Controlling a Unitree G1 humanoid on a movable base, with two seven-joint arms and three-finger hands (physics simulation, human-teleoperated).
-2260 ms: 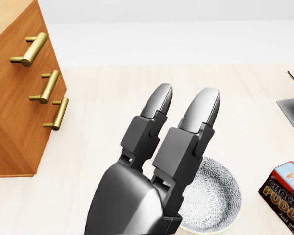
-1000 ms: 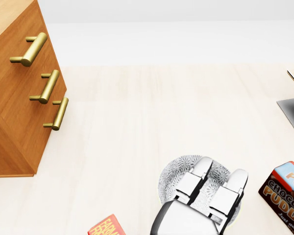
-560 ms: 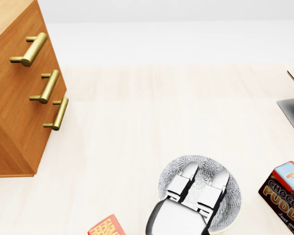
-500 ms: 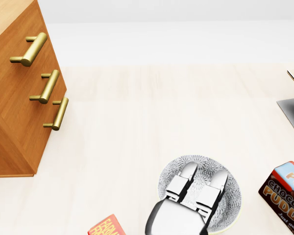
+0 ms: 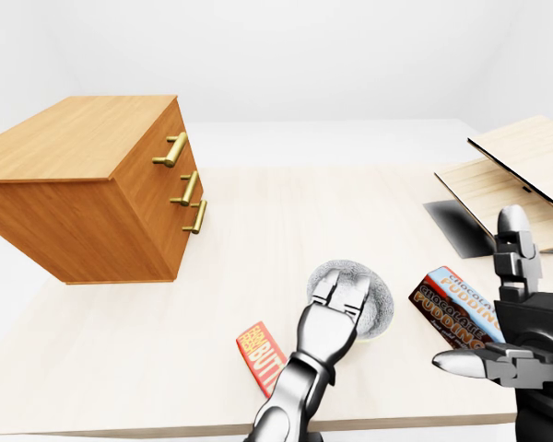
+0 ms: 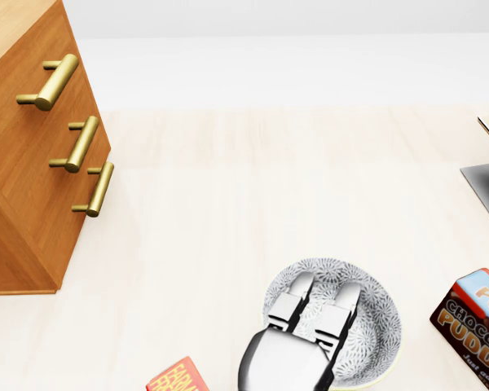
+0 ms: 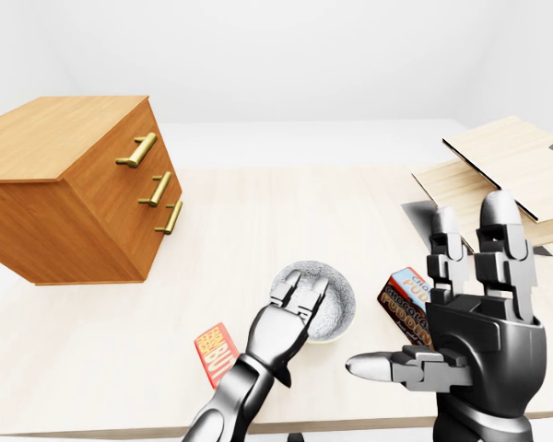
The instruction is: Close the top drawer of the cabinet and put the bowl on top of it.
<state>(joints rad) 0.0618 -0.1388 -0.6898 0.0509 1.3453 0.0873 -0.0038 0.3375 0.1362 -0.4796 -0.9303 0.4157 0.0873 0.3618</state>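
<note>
The left hand (image 6: 297, 342) has slid a little to the left, its two fingers lying inside the bowl (image 6: 379, 326); I cannot tell if it grips the rim. Only the eye views show the right hand (image 7: 475, 322), spread wide and empty, and the whole cabinet (image 5: 83, 184). The bowl sits on a pale wooden table (image 6: 253, 187) in a white room.

Cabinet (image 5: 92, 193): a wooden box with three brass bar handles down one face. It sits upright on the tabletop (image 5: 286, 212) towards its left edge in the left-eye view, and the top drawer (image 5: 166, 138) is flush with the two below. Bowl (image 6: 379, 326): shallow, with a grey-white speckled pattern and a pale rim. It stands upright near the middle of the tabletop's bottom edge, well apart from the cabinet.
</note>
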